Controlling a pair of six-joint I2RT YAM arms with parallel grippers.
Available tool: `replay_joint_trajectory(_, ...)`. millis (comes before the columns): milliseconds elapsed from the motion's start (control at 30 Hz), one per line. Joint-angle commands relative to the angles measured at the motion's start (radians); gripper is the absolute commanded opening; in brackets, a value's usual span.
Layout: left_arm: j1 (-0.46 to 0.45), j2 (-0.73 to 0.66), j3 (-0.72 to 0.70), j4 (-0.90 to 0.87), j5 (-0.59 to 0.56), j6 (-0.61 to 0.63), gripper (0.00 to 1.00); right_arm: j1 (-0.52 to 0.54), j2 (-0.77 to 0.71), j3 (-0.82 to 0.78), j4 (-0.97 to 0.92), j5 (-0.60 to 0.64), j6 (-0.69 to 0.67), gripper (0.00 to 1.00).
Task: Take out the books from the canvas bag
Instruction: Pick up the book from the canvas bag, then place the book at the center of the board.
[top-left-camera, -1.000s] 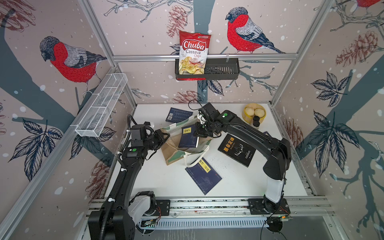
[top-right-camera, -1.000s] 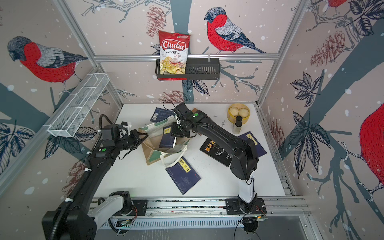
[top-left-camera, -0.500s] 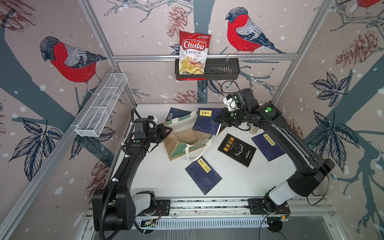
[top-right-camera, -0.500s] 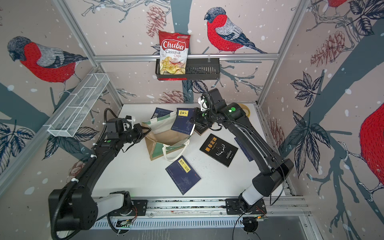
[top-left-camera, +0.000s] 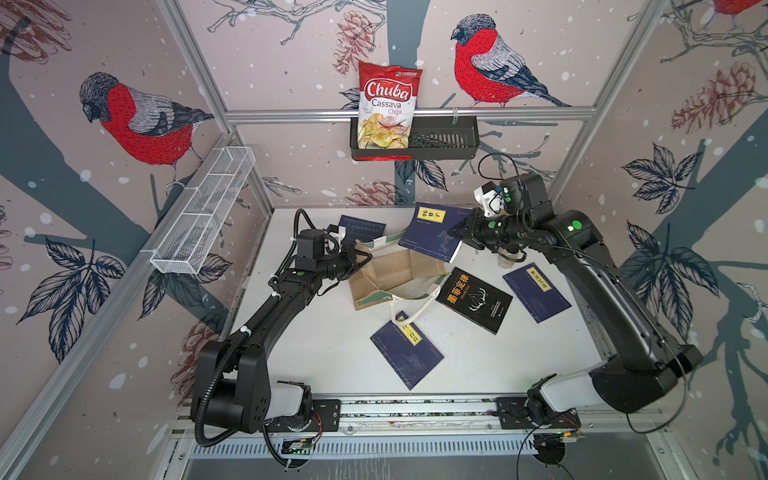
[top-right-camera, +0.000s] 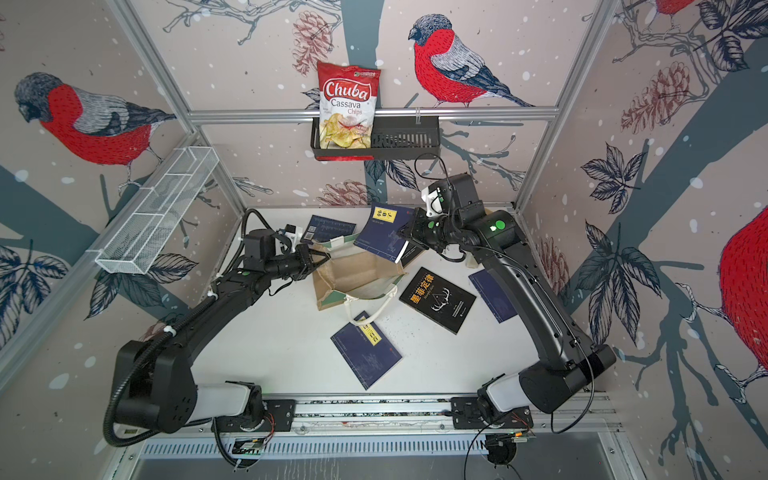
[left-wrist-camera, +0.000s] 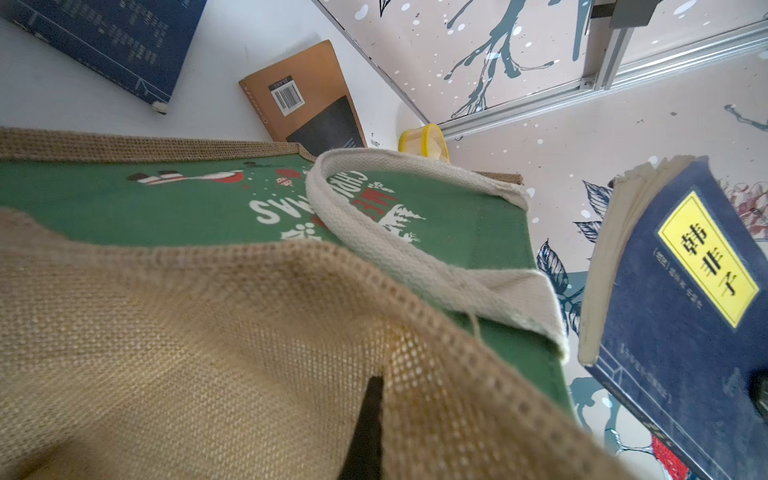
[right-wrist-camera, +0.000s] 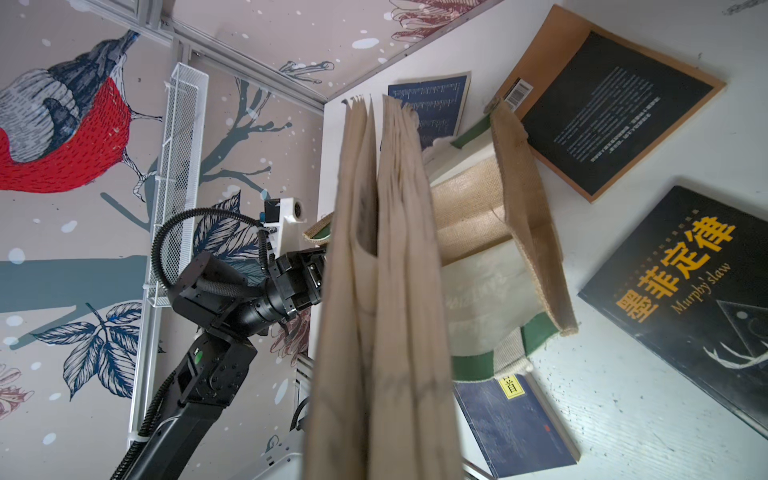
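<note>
Since a second ago the right gripper (top-left-camera: 457, 237) has drawn the navy book (top-left-camera: 430, 232) out of the bag mouth and swung it up toward the back right. The left arm has shifted right a little too, taking the bag edge with it.

Now the right jaws are clamped on that book's edge. It hangs tilted in the air, above and just behind the far corner of the canvas bag (top-left-camera: 395, 274), and its pages fan loose in the right wrist view.

The left gripper (top-left-camera: 359, 262) is pinched shut on the jute rim at the bag's left end. The bag stands upright mid-table. I see white lining and no book inside, though the fanned pages hide part of it.

Already out on the table (top-left-camera: 332, 332):
- black book (top-left-camera: 473, 299), just right of the bag
- brown-black book (right-wrist-camera: 611, 104), behind the bag
- back navy book (top-left-camera: 361, 226)
- right navy book (top-left-camera: 536, 291)
- front navy book (top-left-camera: 407, 353), with a rope handle (top-left-camera: 415, 307) lying across its corner

Step in hand, as I read it, is carrying this book to a drop spot. Next I need to lower it flat onto bare table and let go. The back right is crowded, so the brown-black book sits close below. After that I check the bag for leftovers, keeping the left grip on so the mouth stays open.
</note>
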Motion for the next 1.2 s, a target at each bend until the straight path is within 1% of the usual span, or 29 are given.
replay_joint_trajectory(0,-0.004,-0.014,-0.026,0.097,0.009,-0.087,0.00,-0.013,-0.011,0.001,0.048,-0.015,0.015,0.07)
replay_joint_trajectory(133,0.017,-0.022,-0.030,-0.005,-0.012,-0.027,0.01,-0.020,-0.019,0.001,0.057,-0.015,0.026,0.07)
replay_joint_trajectory(167,0.030,-0.025,-0.022,-0.042,-0.023,-0.017,0.03,-0.021,-0.022,0.000,0.057,-0.014,0.029,0.07)
replay_joint_trajectory(200,0.046,-0.030,-0.011,-0.077,-0.041,-0.009,0.08,-0.020,-0.024,-0.004,0.059,-0.014,0.032,0.07)
replay_joint_trajectory(300,0.084,-0.048,0.031,-0.133,-0.088,0.019,0.38,-0.019,-0.036,-0.019,0.063,-0.017,0.040,0.07)
replay_joint_trajectory(333,0.089,-0.049,0.054,-0.147,-0.103,0.028,0.50,-0.018,-0.042,-0.027,0.065,-0.018,0.042,0.06)
replay_joint_trajectory(367,0.091,-0.046,0.074,-0.161,-0.114,0.036,0.59,-0.019,-0.044,-0.033,0.072,-0.020,0.045,0.06)
replay_joint_trajectory(400,0.091,-0.038,0.099,-0.174,-0.120,0.047,0.71,-0.019,-0.047,-0.038,0.076,-0.024,0.048,0.06)
replay_joint_trajectory(433,0.092,-0.028,0.114,-0.186,-0.122,0.053,0.80,-0.017,-0.046,-0.040,0.079,-0.025,0.050,0.06)
replay_joint_trajectory(467,0.092,-0.021,0.147,-0.196,-0.123,0.057,0.83,-0.016,-0.044,-0.039,0.082,-0.027,0.050,0.06)
replay_joint_trajectory(567,0.092,-0.012,0.204,-0.218,-0.139,0.064,0.89,0.004,-0.032,-0.025,0.089,-0.026,0.046,0.06)
replay_joint_trajectory(700,0.112,-0.047,0.259,-0.243,-0.191,0.062,0.90,0.062,-0.003,0.002,0.109,-0.017,0.040,0.06)
replay_joint_trajectory(800,0.136,-0.093,0.319,-0.300,-0.276,0.100,0.90,0.131,0.040,0.034,0.131,-0.009,0.030,0.06)
replay_joint_trajectory(900,0.150,-0.136,0.392,-0.416,-0.379,0.159,0.90,0.202,0.096,0.071,0.155,-0.011,0.018,0.06)
replay_joint_trajectory(967,0.162,-0.166,0.422,-0.491,-0.424,0.184,0.91,0.249,0.139,0.099,0.173,-0.015,0.008,0.06)
replay_joint_trajectory(1000,0.169,-0.188,0.422,-0.513,-0.424,0.193,0.91,0.272,0.160,0.115,0.179,-0.014,-0.002,0.06)
replay_joint_trajectory(1067,0.176,-0.235,0.396,-0.523,-0.388,0.198,0.87,0.296,0.185,0.129,0.196,-0.013,-0.012,0.06)
replay_joint_trajectory(1133,0.176,-0.282,0.350,-0.513,-0.310,0.183,0.86,0.292,0.184,0.099,0.251,-0.037,-0.009,0.06)
replay_joint_trajectory(1167,0.175,-0.309,0.315,-0.485,-0.246,0.173,0.86,0.282,0.175,0.071,0.295,-0.063,-0.002,0.06)
